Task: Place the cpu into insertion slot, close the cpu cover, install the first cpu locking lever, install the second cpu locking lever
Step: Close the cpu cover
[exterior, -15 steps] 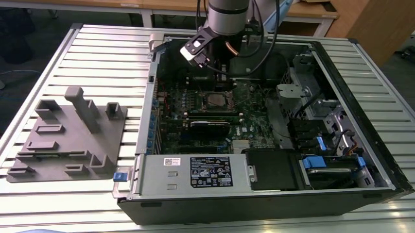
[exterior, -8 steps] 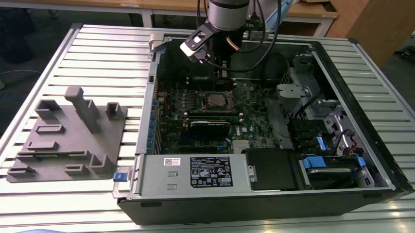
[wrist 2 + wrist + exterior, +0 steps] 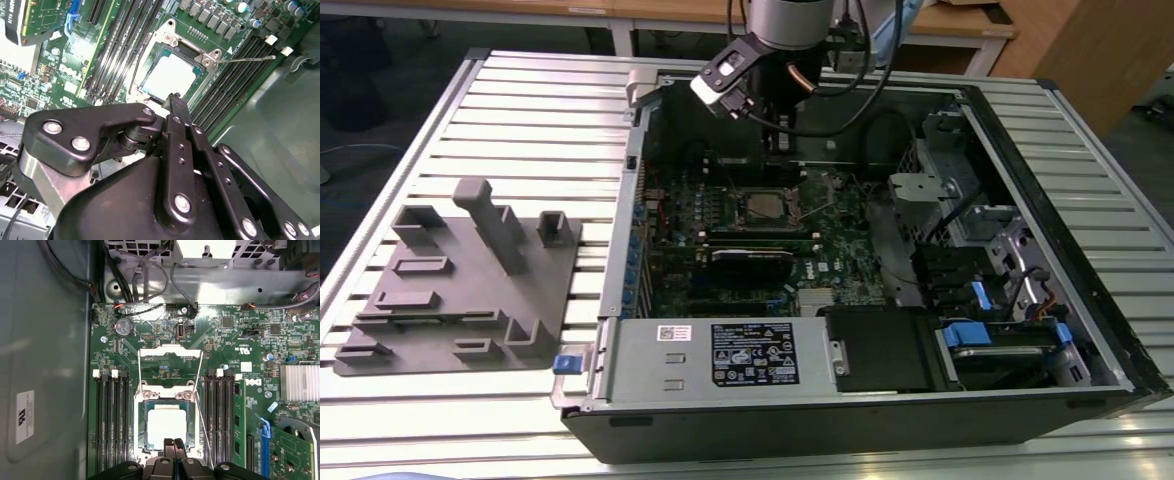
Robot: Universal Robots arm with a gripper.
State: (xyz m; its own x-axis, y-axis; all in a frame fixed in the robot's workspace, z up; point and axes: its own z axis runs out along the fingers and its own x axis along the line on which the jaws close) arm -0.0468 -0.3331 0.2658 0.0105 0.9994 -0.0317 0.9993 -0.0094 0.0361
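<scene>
The small flat square cpu with the dull silver-grey top (image 3: 167,425) is seated in the square black insertion slot (image 3: 145,430) on the green circuit board (image 3: 227,340). The thin silver-grey metal cpu cover (image 3: 170,353) is seen raised off it. The black gripper (image 3: 174,444), fingers clenched together on nothing, is held at the chip's edge — contact cannot be told. In the exterior view the gripper is placed at twelve o'clock of the slot. Long black memory slots (image 3: 112,425) are set close on both flanks — open room is found above.
</scene>
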